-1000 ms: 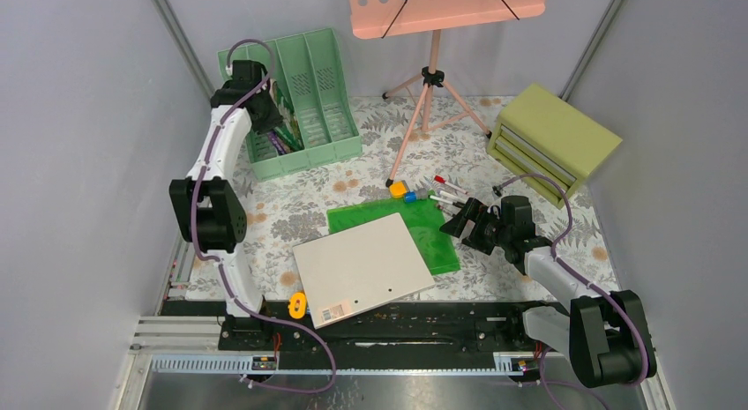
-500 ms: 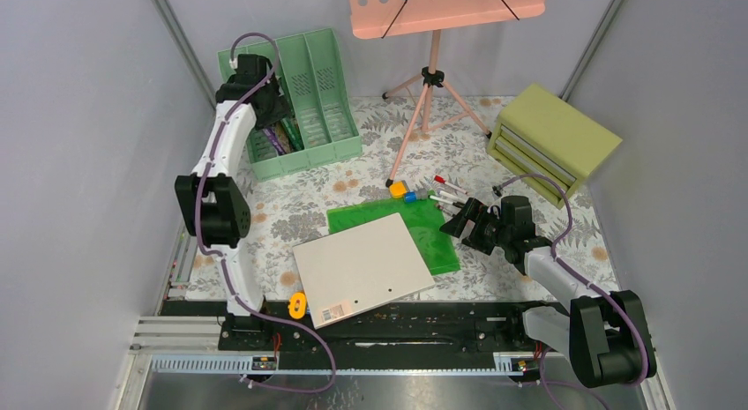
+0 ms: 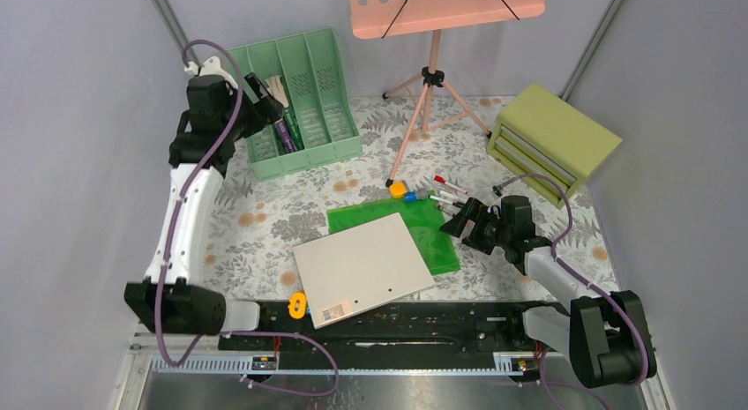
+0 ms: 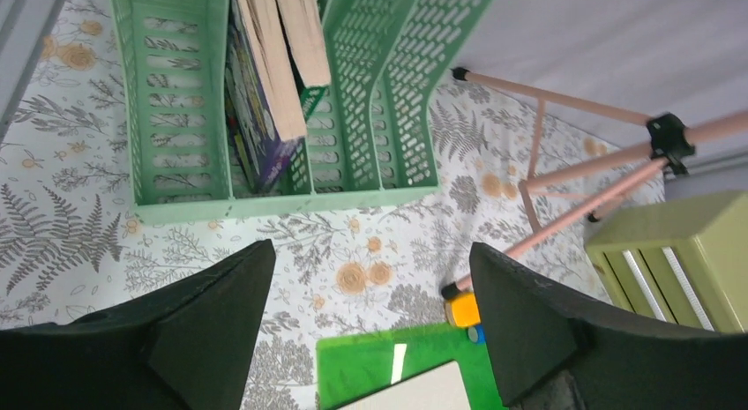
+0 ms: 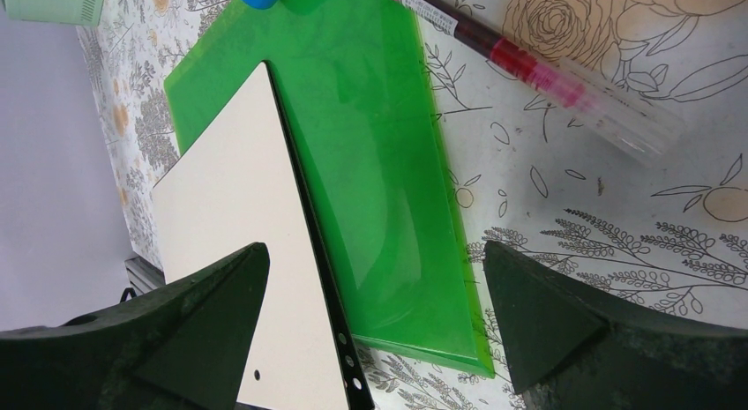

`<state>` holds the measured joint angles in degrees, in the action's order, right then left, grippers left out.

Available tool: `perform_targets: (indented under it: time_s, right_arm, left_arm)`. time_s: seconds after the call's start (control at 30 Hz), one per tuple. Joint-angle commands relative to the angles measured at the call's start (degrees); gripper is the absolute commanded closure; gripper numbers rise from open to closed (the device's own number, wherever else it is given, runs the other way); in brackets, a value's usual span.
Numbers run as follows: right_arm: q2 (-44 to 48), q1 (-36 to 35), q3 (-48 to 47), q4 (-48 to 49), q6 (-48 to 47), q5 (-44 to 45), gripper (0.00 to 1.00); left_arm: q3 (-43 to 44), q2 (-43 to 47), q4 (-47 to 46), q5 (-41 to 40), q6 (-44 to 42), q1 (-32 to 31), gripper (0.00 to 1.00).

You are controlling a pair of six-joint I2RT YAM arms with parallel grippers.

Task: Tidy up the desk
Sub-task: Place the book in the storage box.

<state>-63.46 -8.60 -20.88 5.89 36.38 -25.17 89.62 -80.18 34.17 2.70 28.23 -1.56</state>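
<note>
The desk (image 3: 353, 176) fills the whole cell floor, flat, near edge along the rail where your arm bases sit, far edge at the back wall. It looks wider than it is deep to me, so the long axis runs left to right. Its sides run straight with the rails, nothing skewed.

On it: rack (image 3: 304, 101) at the far left with books (image 4: 265, 84) leaning in its second slot from the left, drawer box (image 3: 551, 141) at the far right, a pink stand (image 3: 432, 84) between them. In the middle a white board (image 3: 362, 267) lies on top of a green folder (image 3: 437, 238), with pens (image 3: 450, 191) and 2 small cubes (image 3: 404, 192) just past the folder's far edge.

Your left gripper (image 4: 370, 287) hangs above the cloth at the rack's near end, jaws wide, nothing in them. The right gripper (image 5: 375, 269) sits low over the folder's right edge, jaws wide too and empty, a few pens just beside it.

My read is that the loose middle stuff comes next, probably on the right arm. Tips:
- Take pens 1 at a time. They lie close together, so a sloppy close could catch 2 or roll one off.
- Turn the jaws across the barrel and close near its middle.
- Leave the folder until the board is off it. It's pinned and dead flat, so it'll be hard to get a finger under.
- Lift the left arm clear of the rack wall before swinging it.
</note>
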Motion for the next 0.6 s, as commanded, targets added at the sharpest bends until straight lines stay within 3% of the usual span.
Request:
perform_targets:
  time_s: [0.0,0.37,0.57]
  right_arm:
    - [1.2,0.4,-1.9,1.2,0.2,-1.1,0.01]
    - [2.5,0.4,-1.3,1.2,0.4,-0.9,0.01]
    - [2.0,0.4,-1.5,1.1,0.4,-1.1,0.01]
  left_arm:
    - [-6.5,7.4,-4.4,4.6,-1.0,0.5,0.16]
    - [-26.7,30.2,-0.1,5.0,-1.5,1.0,0.08]
    - [-35.4,38.1,0.9,11.2,-0.1,1.1,0.06]
